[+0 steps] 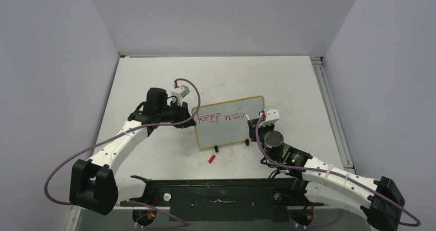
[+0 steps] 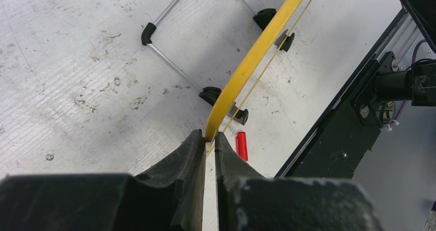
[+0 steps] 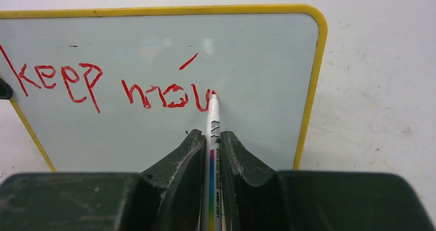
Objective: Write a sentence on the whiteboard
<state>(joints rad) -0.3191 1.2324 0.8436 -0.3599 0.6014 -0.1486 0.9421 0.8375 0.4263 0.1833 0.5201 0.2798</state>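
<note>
Though apart, red cap [image 1: 211, 158] near whiteboard [image 1: 231, 134]

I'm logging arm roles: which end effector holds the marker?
The right end effector: the marker sits in its grip, tip at the red lettering. The left end effector clamps the whiteboard by its frame.

Standing whiteboard [image 1: 226, 134], unfinished red sentence [image 1: 215, 117]

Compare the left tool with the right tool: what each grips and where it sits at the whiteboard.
The left tool clamps the whiteboard by its yellow frame; the right tool clamps a marker. The left tool sits at the board's edge; the right tool faces its front, marker tip at the end of the red sentence. Both are shut.
</note>
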